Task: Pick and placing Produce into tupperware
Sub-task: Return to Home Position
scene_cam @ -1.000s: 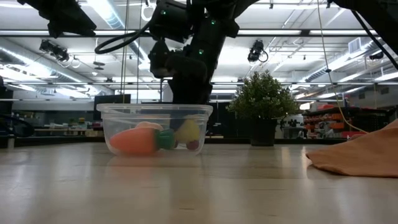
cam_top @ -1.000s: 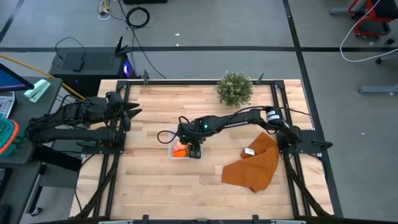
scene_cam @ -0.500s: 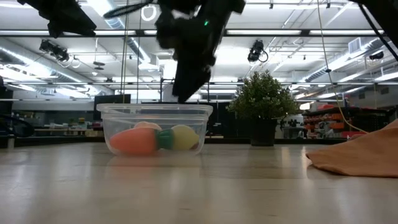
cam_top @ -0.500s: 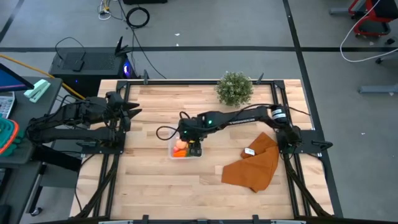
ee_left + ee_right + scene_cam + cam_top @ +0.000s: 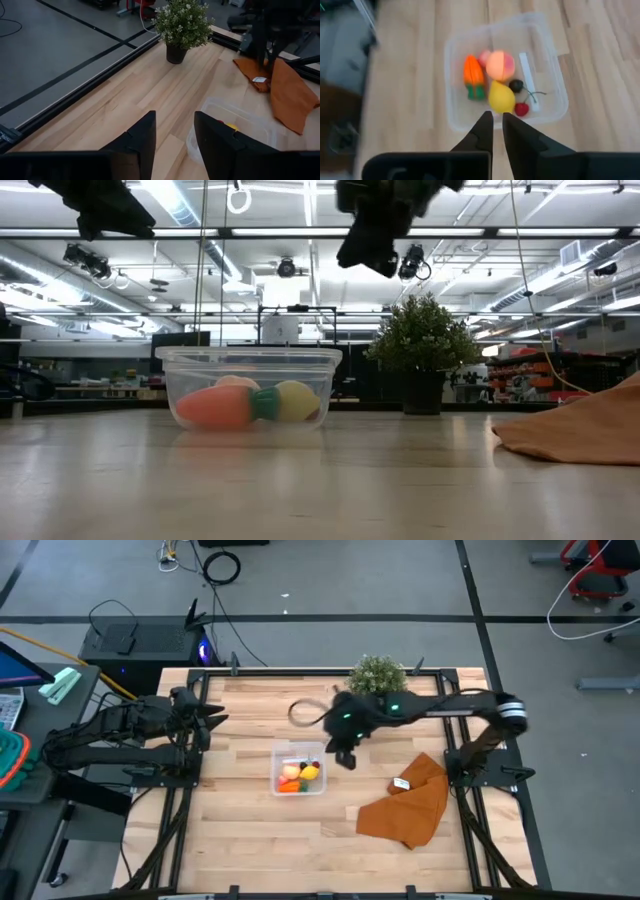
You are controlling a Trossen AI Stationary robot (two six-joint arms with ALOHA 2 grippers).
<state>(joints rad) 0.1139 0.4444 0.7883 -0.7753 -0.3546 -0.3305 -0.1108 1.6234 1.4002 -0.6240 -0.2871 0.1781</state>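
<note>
The clear tupperware [image 5: 298, 770] stands at the table's middle. Its floor bears the produce: an orange carrot [image 5: 473, 75], a pinkish-orange peach [image 5: 500, 65], a yellow lemon [image 5: 501, 97] and small red and dark berries [image 5: 520, 107]. In the low view the carrot [image 5: 215, 408] and the lemon [image 5: 295, 400] show through the tupperware's wall [image 5: 250, 370]. My right gripper [image 5: 347, 758] hangs shut and empty, high above the table and just right of the tupperware, well above the rim in the low view [image 5: 362, 258]. My left gripper [image 5: 175, 135] waits open at the table's left edge [image 5: 215, 718].
A potted plant [image 5: 377, 680] stands at the far edge, right of the middle. A brown-orange cloth [image 5: 410, 802] with a white tag lies at the right, near the right arm's base. Bare wood stretches along the near side of the table.
My right gripper has risen out of the tupperware and swung toward the table's right and far edges, empty. The lemon, which sat a little higher under the fingers a second ago, now rests on the tupperware's floor beside the carrot.
</note>
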